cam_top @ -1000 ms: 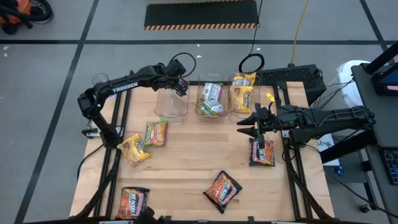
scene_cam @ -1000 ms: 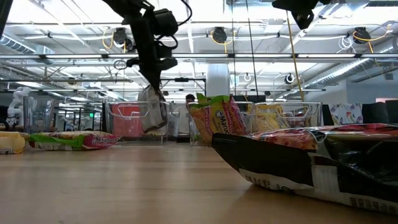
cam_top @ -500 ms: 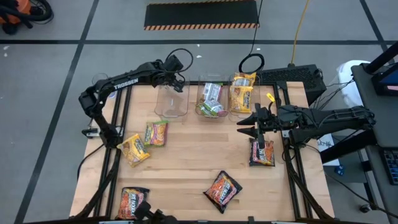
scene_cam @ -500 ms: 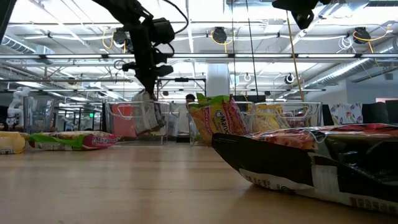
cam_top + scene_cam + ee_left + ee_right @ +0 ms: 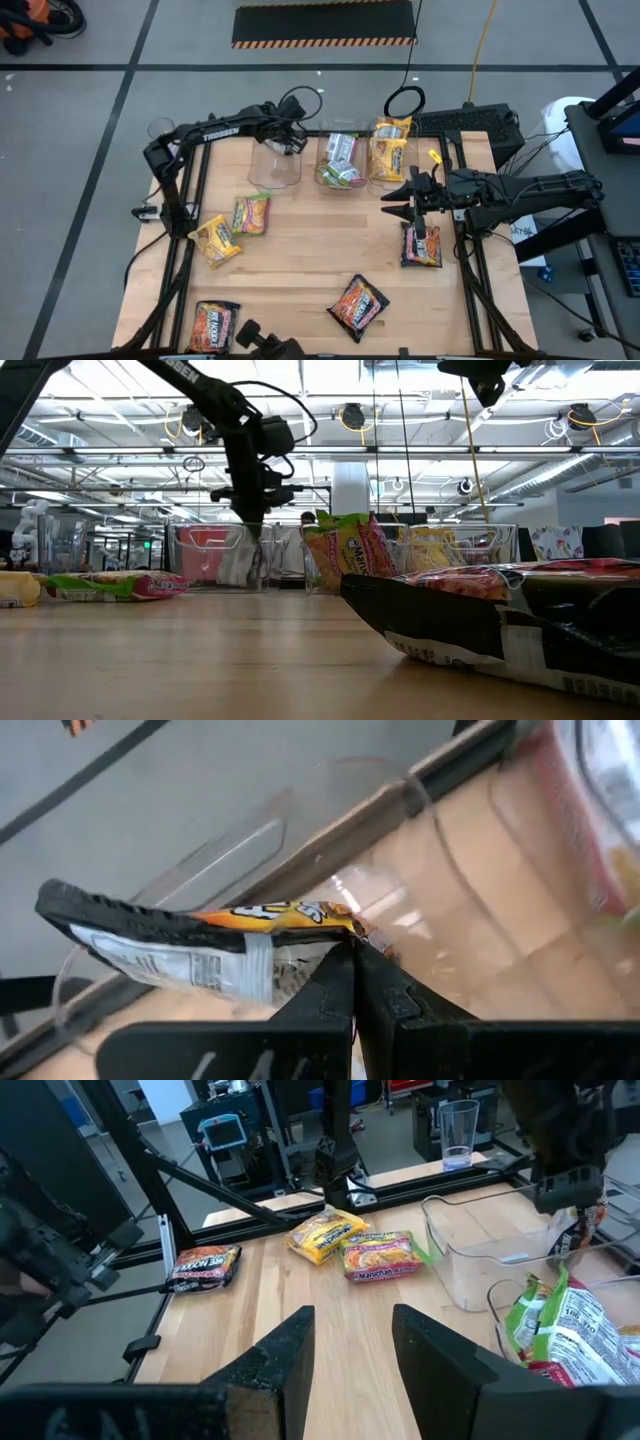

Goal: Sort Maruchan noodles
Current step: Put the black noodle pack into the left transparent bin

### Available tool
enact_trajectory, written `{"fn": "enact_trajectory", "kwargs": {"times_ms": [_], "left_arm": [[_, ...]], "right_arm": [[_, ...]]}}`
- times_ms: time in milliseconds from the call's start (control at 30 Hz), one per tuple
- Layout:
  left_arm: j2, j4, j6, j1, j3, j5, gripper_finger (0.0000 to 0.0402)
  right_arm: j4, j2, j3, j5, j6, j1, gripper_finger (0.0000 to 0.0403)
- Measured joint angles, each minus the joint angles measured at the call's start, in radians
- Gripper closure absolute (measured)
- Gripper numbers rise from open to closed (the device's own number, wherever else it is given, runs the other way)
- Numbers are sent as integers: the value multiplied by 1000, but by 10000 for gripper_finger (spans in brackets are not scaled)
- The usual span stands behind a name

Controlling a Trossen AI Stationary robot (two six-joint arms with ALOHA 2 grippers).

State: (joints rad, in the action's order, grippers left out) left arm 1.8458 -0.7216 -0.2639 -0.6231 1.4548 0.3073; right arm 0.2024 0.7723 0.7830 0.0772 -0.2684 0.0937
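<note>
My left gripper [image 5: 352,960] is pinched tight on the edge of a dark noodle packet [image 5: 200,935], holding it over the empty left bin [image 5: 275,165] at the back of the table, I'd judge so it drops in cleanly. The right gripper [image 5: 398,203] waits with jaws spread above another dark packet [image 5: 421,246] (probably my next pick). Green and yellow packets already fill the neighbouring bins.
</note>
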Motion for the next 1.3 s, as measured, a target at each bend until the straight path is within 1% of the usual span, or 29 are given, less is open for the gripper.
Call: {"fn": "enact_trajectory", "kwargs": {"times_ms": [100, 167, 333, 633, 900, 1133, 1300], "left_arm": [[2, 74, -9, 2, 0, -4, 402], [1, 95, -12, 1, 0, -4, 402], [1, 95, -13, -5, 2, -5, 400], [1, 97, -11, -5, 2, -5, 373], [1, 98, 11, -2, 2, -4, 370], [1, 117, 101, -2, 2, -4, 368], [1, 152, 97, -5, 2, -2, 368]], "right_arm": [[0, 0, 0, 0, 0, 0, 273], [0, 0, 0, 0, -6, 0, 273], [0, 0, 0, 0, -7, 0, 273], [0, 0, 0, 0, -7, 0, 273], [0, 0, 0, 0, -7, 0, 273], [0, 0, 0, 0, -7, 0, 273], [0, 0, 0, 0, -7, 0, 273]]}}
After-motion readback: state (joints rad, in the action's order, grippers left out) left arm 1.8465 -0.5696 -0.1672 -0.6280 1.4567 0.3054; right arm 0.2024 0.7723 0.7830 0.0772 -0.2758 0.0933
